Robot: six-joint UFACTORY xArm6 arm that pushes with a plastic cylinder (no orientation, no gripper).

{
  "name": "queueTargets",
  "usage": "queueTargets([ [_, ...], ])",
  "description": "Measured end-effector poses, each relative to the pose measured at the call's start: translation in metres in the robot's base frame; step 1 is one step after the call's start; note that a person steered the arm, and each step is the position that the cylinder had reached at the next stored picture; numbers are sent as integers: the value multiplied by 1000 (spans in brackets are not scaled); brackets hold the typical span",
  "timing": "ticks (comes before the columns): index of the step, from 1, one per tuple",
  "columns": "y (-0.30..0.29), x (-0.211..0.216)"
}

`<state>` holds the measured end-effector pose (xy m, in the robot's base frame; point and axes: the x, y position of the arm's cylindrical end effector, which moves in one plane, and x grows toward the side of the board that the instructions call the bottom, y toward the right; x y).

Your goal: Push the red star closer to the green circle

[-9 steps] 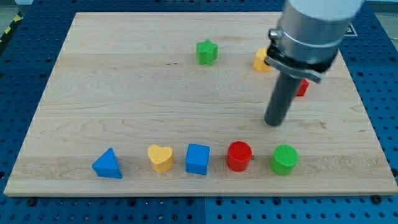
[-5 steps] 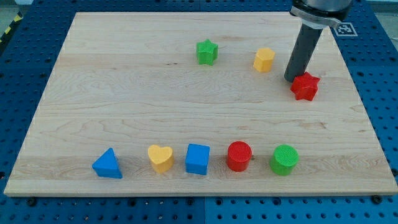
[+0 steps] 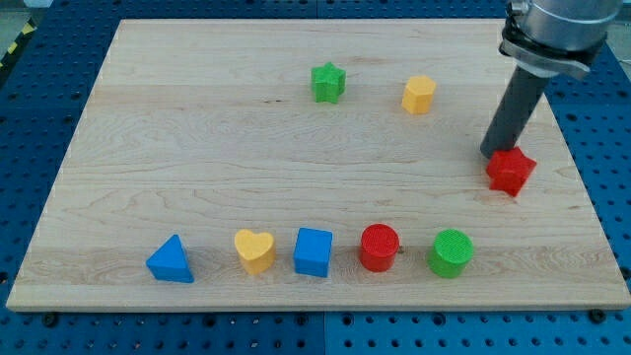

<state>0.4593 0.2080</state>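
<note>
The red star [image 3: 511, 171] lies near the board's right edge, above and to the right of the green circle [image 3: 452, 252] in the bottom row. My tip [image 3: 495, 154] touches the star's upper left side. The dark rod rises from there toward the view's top right.
A wooden board [image 3: 197, 148] on a blue pegboard table. A green star [image 3: 327, 82] and a yellow hexagon [image 3: 419, 95] sit near the top. The bottom row holds a blue triangle [image 3: 171, 260], yellow heart [image 3: 254, 249], blue cube [image 3: 314, 251] and red circle [image 3: 379, 247].
My tip moved up from mid-board to the star, then right and down, pushing the red star right and down toward the board's right edge.
</note>
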Motion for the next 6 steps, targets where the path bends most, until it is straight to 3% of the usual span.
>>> queueTargets([
  [1, 16, 23],
  [2, 41, 4],
  [3, 62, 30],
  [4, 59, 49],
  [6, 30, 40],
])
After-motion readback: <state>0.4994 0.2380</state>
